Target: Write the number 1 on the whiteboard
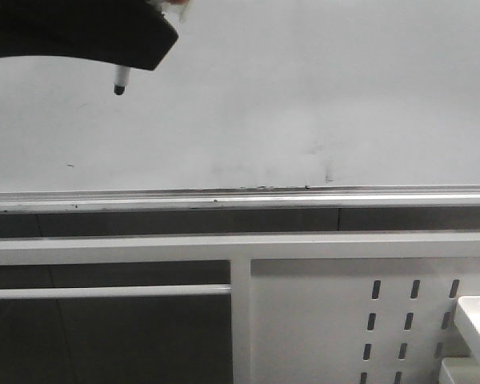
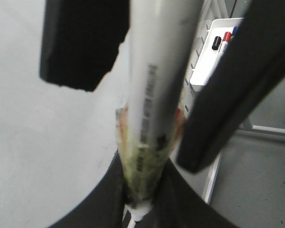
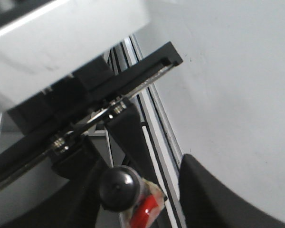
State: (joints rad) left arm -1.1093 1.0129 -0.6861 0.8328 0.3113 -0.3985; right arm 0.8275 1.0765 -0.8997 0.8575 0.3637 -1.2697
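Note:
The whiteboard (image 1: 304, 96) fills the upper front view, glossy white-grey with a silver rail (image 1: 240, 198) along its lower edge. Only faint smudges (image 1: 328, 174) mark it; the number 1 is not in view. My left gripper (image 1: 136, 52) reaches in at the top left, shut on a white marker (image 1: 121, 78) whose dark tip points down close to the board. The left wrist view has the marker barrel (image 2: 156, 80) pinched in the left gripper (image 2: 145, 175) beside the whiteboard (image 2: 38, 142). My right gripper (image 3: 140, 183) holds a black marker cap (image 3: 118, 187) near the whiteboard (image 3: 237, 85).
Below the rail runs a white frame bar (image 1: 240, 248) with a white perforated panel (image 1: 352, 320). A white tray (image 1: 474, 320) stands at the lower right; the same tray (image 2: 206, 61) holds spare markers in the left wrist view.

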